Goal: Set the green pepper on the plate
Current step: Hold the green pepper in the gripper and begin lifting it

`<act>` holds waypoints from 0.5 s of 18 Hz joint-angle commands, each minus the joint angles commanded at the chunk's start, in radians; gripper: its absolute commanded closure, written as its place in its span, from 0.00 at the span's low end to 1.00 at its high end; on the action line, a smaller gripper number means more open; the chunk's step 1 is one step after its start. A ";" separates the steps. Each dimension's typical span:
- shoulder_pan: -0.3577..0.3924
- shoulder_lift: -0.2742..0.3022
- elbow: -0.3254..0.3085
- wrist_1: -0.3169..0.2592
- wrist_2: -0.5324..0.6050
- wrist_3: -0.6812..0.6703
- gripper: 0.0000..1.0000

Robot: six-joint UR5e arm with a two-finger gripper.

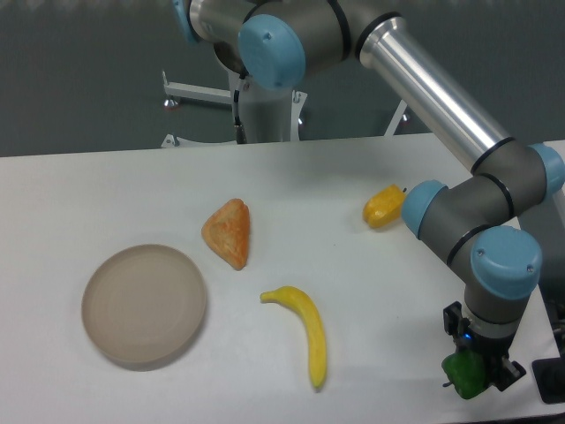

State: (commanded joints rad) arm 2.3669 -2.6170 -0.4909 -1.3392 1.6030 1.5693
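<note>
I have the table (265, 190) filling most of my view, white and flat, with the arm (441, 84) sweeping across from twelve o'clock down to four o'clock. The plate (144, 305) sits at about eight o'clock from the table's centre, bare, well apart from everything I am working on. Just beside it toward the middle lies an orange wedge of bread-like food (229, 231), and below that, near six o'clock, a banana (305, 331). A yellow-orange pepper (383, 206) rests at two o'clock, close to the arm's elbow joint.

Down at the four o'clock corner my gripper (477, 367) points down at a slight tilt, and the green pepper (465, 373) sits between its fingers; I judge them closed on it, though the far finger is hard to make out. I cannot tell whether the pepper is already off the surface or touching it.

I read this as either the end of the grasp step or the start of the carry, traverse not yet done. My next move calls for a clean lift if the pepper is still touching, then a long traverse toward nine o'clock, passing over the banana with clearance, and a lowering onto the plate before letting go
</note>
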 joint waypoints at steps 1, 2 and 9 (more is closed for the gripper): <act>0.000 0.002 0.000 0.000 0.000 0.000 0.66; 0.000 0.005 -0.003 0.000 0.000 0.000 0.66; -0.034 0.078 -0.095 -0.009 -0.008 -0.047 0.66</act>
State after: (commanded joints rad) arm 2.3332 -2.5390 -0.5857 -1.3484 1.5954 1.5219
